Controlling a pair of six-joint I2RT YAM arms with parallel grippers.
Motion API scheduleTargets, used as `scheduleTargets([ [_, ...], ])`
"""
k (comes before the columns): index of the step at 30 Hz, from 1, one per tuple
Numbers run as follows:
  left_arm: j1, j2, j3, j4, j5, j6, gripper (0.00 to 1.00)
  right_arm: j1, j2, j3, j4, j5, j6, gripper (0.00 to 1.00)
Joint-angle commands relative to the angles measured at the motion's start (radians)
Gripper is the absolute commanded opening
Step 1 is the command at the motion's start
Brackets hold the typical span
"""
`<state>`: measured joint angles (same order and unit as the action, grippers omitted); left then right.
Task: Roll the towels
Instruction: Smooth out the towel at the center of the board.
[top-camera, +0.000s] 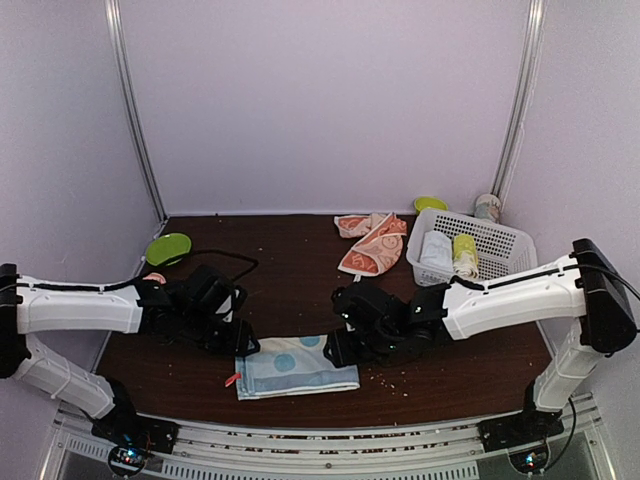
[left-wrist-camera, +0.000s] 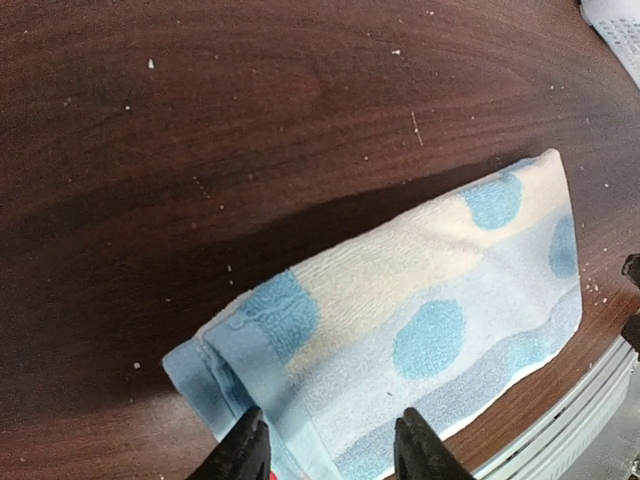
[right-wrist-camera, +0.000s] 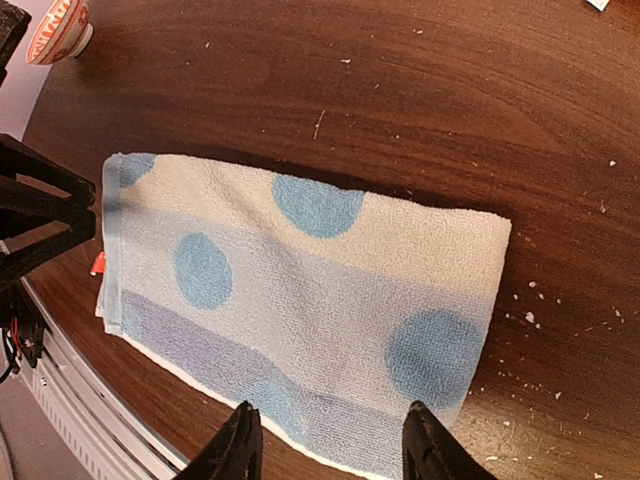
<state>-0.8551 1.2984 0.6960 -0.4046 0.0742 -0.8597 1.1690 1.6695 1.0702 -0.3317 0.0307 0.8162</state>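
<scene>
- We see the light blue towel (top-camera: 295, 367) lying flat and folded near the front edge of the table (top-camera: 290, 280), between our two grippers.
- Our left gripper (left-wrist-camera: 332, 450) has its fingers apart over the towel's left end, clamping nothing.
- Our right gripper (right-wrist-camera: 330, 445) is also spread, above the towel's edge.
- The orange towel (top-camera: 375, 245) lies crumpled farther back, just beside the white basket (top-camera: 500, 240).
</scene>
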Motion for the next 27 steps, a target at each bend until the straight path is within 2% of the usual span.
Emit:
scheduleTargets([
  [1, -0.006, 0.049, 0.0, 0.071, 0.021, -0.029, 0.43, -0.016, -0.046, -0.022, 0.026, 0.012, -0.003, 0.49],
  [8, -0.006, 0.089, -0.003, 0.059, -0.006, -0.033, 0.42, -0.02, -0.059, -0.024, 0.023, 0.008, -0.002, 0.49],
  [19, -0.011, 0.005, -0.046, 0.035, -0.012, -0.057, 0.49, -0.021, -0.049, -0.018, 0.023, 0.009, 0.003, 0.52],
  [27, -0.016, 0.053, -0.042, 0.072, 0.001, -0.057, 0.48, -0.02, -0.049, -0.022, 0.023, 0.007, 0.005, 0.52],
])
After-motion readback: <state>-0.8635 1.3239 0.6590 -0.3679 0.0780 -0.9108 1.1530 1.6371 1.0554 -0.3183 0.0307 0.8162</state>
